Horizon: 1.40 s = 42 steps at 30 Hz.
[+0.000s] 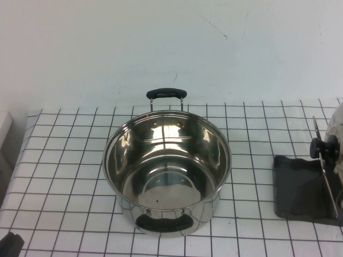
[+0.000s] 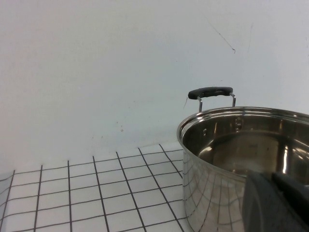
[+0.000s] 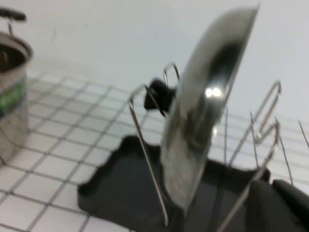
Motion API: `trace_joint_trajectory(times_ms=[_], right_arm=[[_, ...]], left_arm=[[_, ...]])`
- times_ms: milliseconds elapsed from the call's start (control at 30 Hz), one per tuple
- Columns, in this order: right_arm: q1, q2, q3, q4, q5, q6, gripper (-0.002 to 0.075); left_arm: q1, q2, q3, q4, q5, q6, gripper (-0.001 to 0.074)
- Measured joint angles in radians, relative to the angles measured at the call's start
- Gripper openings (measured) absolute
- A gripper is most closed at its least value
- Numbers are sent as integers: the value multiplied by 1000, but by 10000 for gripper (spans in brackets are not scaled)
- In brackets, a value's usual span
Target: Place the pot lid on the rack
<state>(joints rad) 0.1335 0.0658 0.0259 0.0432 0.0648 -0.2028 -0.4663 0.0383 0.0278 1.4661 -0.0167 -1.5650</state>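
Note:
The shiny pot lid (image 1: 337, 128) stands on edge in the dark grey rack (image 1: 300, 187) at the table's right edge, its black knob (image 1: 324, 147) facing the pot. In the right wrist view the lid (image 3: 203, 111) leans between the rack's wire rods above the tray (image 3: 120, 188). My right gripper (image 3: 285, 198) is shut and empty, just beside the rack and apart from the lid; it is out of the high view. My left gripper (image 1: 10, 243) sits shut and empty at the table's near left corner, and it also shows in the left wrist view (image 2: 273, 193).
A deep steel pot (image 1: 166, 171) with two black handles stands open in the middle of the checked cloth; it also shows in the left wrist view (image 2: 231, 159) and the right wrist view (image 3: 12, 96). A white wall runs behind the table.

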Motion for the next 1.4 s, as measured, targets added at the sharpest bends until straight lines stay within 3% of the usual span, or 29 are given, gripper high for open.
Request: trace_joint_trajectory(times_ms=[333, 500, 1167, 1400], right_arm=[[-170, -3, 1, -69, 154, 29, -1], [-175, -27, 1, -92, 285, 108, -1], [-176, -77, -1, -102, 292, 203, -1], [-176, -79, -1, -102, 292, 324, -1]], left_arm=[[0, 0, 0, 0, 0, -4, -2], [0, 0, 0, 0, 0, -4, -2], [0, 0, 0, 0, 0, -4, -2], [0, 0, 0, 0, 0, -4, -2]])
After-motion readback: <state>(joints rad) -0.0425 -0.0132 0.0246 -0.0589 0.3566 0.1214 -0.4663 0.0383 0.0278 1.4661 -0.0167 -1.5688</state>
